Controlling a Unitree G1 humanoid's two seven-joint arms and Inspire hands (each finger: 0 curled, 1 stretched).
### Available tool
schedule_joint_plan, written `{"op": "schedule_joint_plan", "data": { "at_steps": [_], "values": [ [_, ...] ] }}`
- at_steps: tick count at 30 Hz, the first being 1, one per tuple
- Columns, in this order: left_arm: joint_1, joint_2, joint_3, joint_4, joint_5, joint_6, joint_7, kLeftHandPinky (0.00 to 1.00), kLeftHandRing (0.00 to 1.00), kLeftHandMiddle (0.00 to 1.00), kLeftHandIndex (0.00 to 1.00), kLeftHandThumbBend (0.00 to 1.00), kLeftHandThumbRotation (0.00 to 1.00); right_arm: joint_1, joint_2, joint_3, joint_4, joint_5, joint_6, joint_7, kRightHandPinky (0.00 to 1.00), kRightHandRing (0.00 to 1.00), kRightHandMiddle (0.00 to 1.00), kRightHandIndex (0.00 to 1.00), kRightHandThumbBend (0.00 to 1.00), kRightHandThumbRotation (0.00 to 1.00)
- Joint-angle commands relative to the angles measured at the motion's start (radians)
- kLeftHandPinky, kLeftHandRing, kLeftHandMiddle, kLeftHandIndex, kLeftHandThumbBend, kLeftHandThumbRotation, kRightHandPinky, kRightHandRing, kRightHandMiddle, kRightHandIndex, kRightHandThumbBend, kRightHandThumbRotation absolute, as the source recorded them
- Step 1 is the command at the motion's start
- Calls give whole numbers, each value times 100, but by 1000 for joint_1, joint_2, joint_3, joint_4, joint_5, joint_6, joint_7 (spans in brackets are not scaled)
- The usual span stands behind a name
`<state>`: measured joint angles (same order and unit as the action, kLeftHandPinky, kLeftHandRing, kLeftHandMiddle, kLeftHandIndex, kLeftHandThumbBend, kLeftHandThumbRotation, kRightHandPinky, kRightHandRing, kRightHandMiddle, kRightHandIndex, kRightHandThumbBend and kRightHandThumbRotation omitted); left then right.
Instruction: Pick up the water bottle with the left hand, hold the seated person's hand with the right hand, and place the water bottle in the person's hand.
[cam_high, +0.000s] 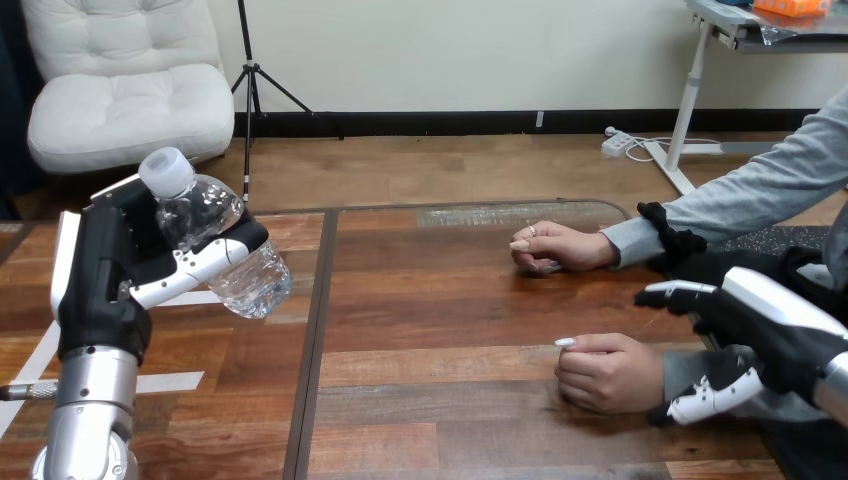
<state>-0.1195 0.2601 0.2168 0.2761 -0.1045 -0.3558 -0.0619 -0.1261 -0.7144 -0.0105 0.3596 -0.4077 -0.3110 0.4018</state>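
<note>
A clear water bottle (215, 240) with a white cap is tilted in my left hand (115, 265), whose fingers and thumb curl round it, lifted above the table's left part. My right hand (760, 330) is at the right edge, fingers relaxed and spread, over the person's near forearm. The person's near hand (605, 372) rests on the table as a loose fist, just left of my right hand; I cannot tell whether they touch. The person's far hand (558, 246) lies closed on the table farther back.
The wooden table (440, 330) has a dark seam running front to back left of centre. White tape strips (165, 380) lie on its left part beneath my left arm.
</note>
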Motion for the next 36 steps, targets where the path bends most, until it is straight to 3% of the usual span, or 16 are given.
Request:
{"op": "schedule_joint_plan", "data": {
  "at_steps": [1, 28, 36],
  "values": [
    [-46, 12, 17, -66, -7, -25, -2, 28, 33, 36, 38, 69, 0, -55, -33, 11, 11, -12, -23, -30, 78, 87, 88, 85, 100, 18],
    [-45, 17, 22, -71, -5, -30, -12, 28, 33, 36, 38, 69, 0, -49, -15, 33, 61, -47, -35, -74, 76, 84, 86, 83, 100, 16],
    [-44, 15, 24, -75, -9, -36, -16, 28, 32, 36, 38, 69, 0, -48, -16, 44, 64, -47, -22, -66, 76, 85, 87, 83, 100, 23]
  ]
}}
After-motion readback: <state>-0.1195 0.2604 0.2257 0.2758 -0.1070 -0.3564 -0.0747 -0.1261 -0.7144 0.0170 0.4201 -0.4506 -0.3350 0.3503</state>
